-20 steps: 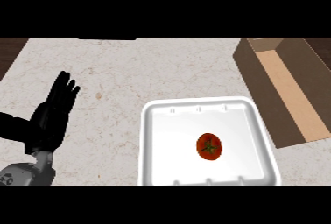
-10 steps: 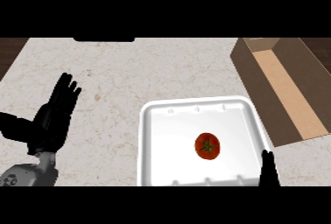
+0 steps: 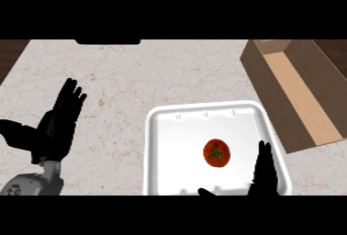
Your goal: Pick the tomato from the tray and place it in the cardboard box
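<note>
right hand (image 3: 263,170) — open, beside tomato (image 3: 217,153)

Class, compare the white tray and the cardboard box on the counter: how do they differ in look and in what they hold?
The tray is white with rounded corners; the cardboard box is brown with straight edges. The tray is shallow; the box has tall walls. The tray holds the tomato; nothing shows in the box. Both are open-topped and rest on the counter.

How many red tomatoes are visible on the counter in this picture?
1. The round red tomato lies inside the white plastic tray, near its centre, beside the right hand. None shows in the brown cardboard box, though its near wall hides some floor.
</note>
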`<state>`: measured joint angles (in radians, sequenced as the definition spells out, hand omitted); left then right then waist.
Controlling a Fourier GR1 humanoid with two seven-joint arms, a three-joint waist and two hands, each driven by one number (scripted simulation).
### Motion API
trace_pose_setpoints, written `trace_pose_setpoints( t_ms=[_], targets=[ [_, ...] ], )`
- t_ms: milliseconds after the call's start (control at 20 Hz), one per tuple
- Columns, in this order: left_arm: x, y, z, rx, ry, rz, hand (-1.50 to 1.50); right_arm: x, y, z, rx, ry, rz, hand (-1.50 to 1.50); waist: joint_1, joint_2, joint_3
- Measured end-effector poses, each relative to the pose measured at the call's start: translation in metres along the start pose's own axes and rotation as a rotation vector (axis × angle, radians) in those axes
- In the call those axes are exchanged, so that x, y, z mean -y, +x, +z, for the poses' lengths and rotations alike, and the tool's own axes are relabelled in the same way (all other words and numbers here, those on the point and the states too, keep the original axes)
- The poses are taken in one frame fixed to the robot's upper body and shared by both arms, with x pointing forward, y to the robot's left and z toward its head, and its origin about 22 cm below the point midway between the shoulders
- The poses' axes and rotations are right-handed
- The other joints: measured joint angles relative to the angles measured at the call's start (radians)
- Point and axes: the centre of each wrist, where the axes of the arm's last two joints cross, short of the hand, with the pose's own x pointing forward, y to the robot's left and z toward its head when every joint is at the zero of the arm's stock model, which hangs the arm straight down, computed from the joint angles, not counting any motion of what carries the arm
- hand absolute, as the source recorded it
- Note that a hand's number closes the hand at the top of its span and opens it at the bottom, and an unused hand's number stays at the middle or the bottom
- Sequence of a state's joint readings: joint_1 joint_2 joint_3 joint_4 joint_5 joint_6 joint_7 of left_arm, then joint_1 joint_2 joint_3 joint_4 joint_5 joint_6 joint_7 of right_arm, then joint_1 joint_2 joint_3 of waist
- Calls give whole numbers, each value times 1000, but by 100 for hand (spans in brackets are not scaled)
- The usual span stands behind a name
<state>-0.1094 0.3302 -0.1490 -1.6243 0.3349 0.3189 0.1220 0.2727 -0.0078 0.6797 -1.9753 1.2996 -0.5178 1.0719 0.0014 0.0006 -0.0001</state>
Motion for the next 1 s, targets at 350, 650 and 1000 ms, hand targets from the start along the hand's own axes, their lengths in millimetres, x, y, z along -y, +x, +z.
trace_pose_setpoints(
  t_ms=[350, 650, 1000],
  targets=[
    [-6, 4, 1, -2, -1, -1, 0, -13, 3, -12, -14, 12, 8, -150, 0, 0, 0],
    [-2, 3, -1, -6, 0, 1, 0, -23, 0, -21, -29, 6, 37, -150, -1, 0, 0],
    [-4, 5, -3, -3, 10, -2, 0, -35, -9, -25, -42, 24, 42, -150, -1, -1, 0]
  ],
)
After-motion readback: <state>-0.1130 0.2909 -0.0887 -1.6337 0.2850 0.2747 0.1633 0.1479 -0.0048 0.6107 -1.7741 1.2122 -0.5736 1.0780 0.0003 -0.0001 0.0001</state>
